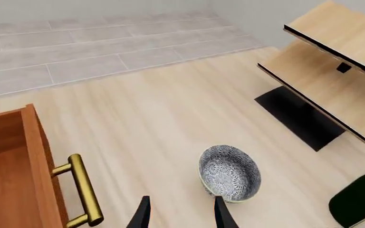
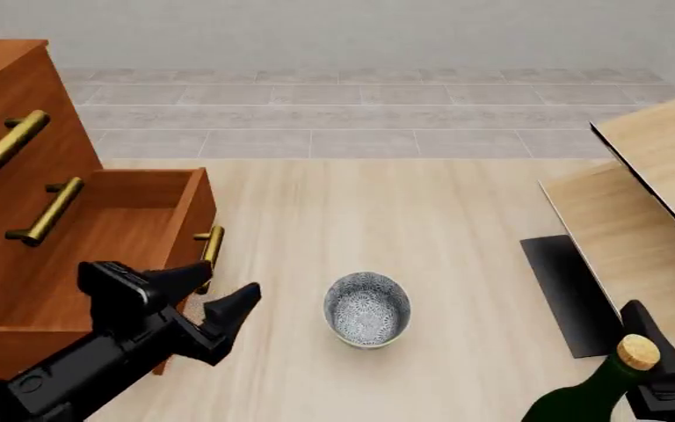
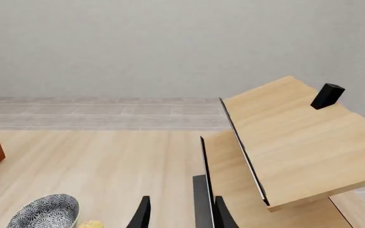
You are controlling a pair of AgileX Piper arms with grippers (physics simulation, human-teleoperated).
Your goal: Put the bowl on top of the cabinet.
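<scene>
The bowl point(image 2: 367, 309) sits upright mid-surface, open room all round; my left claw point(image 2: 214, 309) gapes empty beside the cabinet point(image 2: 10, 132); my right claw is open and empty.

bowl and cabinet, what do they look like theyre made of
The bowl looks like glazed ceramic: a fine grey-white speckled pattern inside and a pale greenish rim. The cabinet looks like reddish-brown wood with visible grain; its bar handles look like polished brass, golden and shiny.

Corked green bottle point(image 2: 590, 396), pale shelving point(image 2: 654, 220)
</scene>
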